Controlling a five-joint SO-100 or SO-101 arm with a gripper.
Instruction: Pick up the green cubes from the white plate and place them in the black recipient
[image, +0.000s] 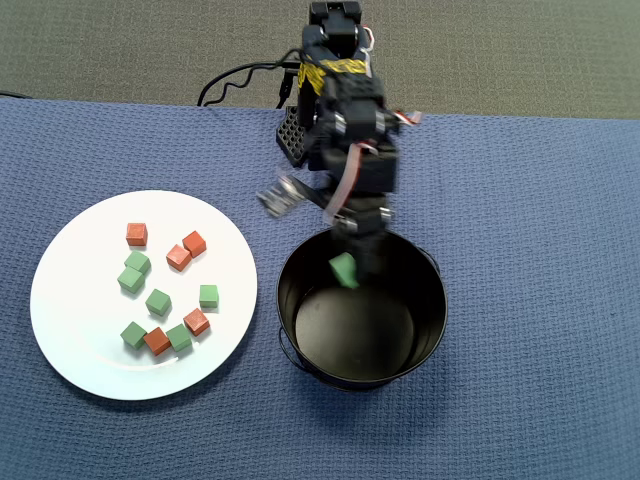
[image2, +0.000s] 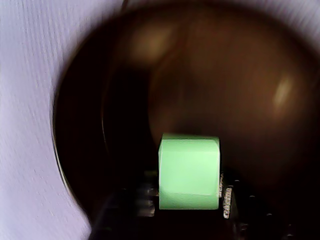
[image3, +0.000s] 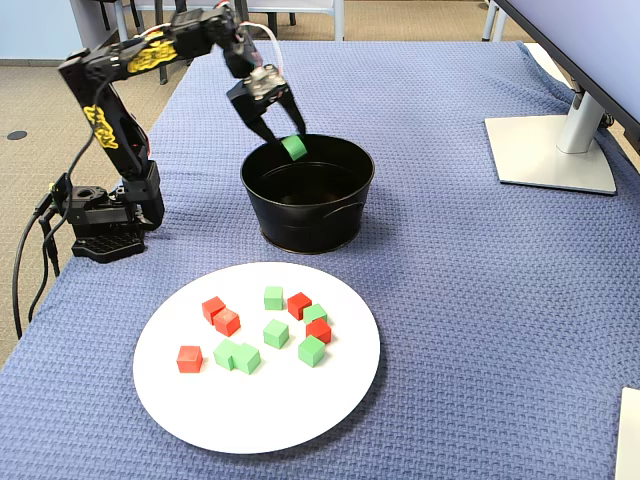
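Observation:
One green cube (image: 343, 270) (image3: 293, 147) hangs over the far rim of the black recipient (image: 437, 330) (image3: 310, 222). It lies against one finger of my gripper (image: 308, 232) (image3: 272, 138), whose jaws stand spread open. In the wrist view the same green cube (image2: 189, 172) fills the lower middle, with the black recipient's dark inside (image2: 225, 90) behind it. Several more green cubes (image: 158, 301) (image3: 276, 333) lie on the white plate (image: 85, 260) (image3: 260, 415), left of the recipient in the overhead view.
Several red-orange cubes (image: 178, 257) (image3: 227, 321) lie among the green ones on the plate. The arm's base (image3: 100, 215) stands at the blue cloth's edge with cables (image: 230, 85) behind it. A monitor stand (image3: 550, 150) sits at the far right in the fixed view.

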